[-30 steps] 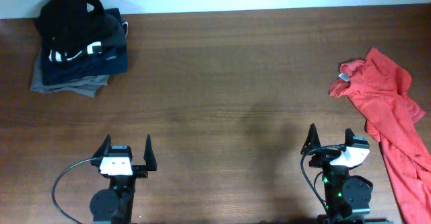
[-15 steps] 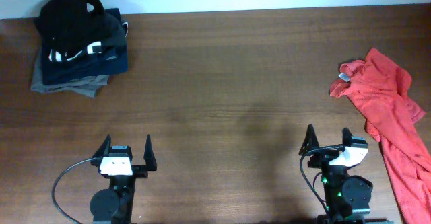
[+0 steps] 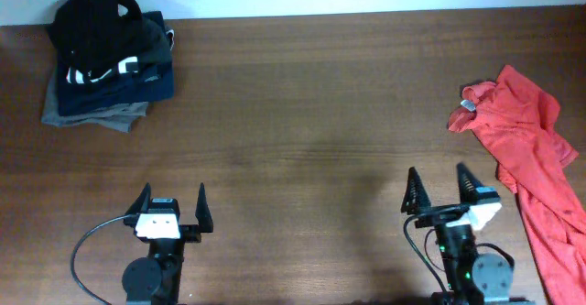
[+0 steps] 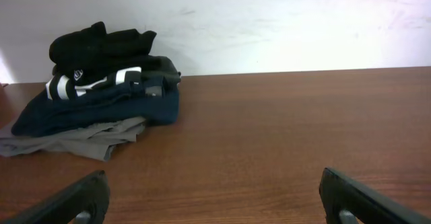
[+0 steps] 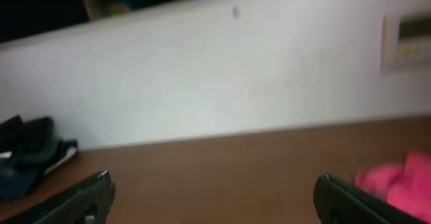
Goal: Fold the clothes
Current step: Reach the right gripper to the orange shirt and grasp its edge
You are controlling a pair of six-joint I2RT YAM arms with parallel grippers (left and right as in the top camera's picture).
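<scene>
The right gripper point(image 3: 436, 184) is standing at the lower right of the overhead view with its two black fingers spread wide apart and nothing between them. The left gripper point(image 3: 174, 200), at the lower left, is gaping the same way, also empty. The brown wooden table point(image 3: 302, 113) is filling nearly the whole frame. The crumpled orange-red short-sleeved cotton T-shirt point(image 3: 524, 140) is lying along the right edge, running off the bottom corner. The stack of black, navy and grey folded garments point(image 3: 103, 67) is sitting in the upper left, well apart from it. A small white neck tag point(image 3: 468, 105) is showing at the shirt's bunched collar.

To my eye the reach is only beginning. The right arm should be swinging rightward, coming down near that collar, pinching one layer and dragging the shirt toward the middle before any spreading. Against a second ago, the right gripper is sitting higher and slightly leftward in the frame, its fingers showing longer. The left gripper and the shirt are lying unchanged.
</scene>
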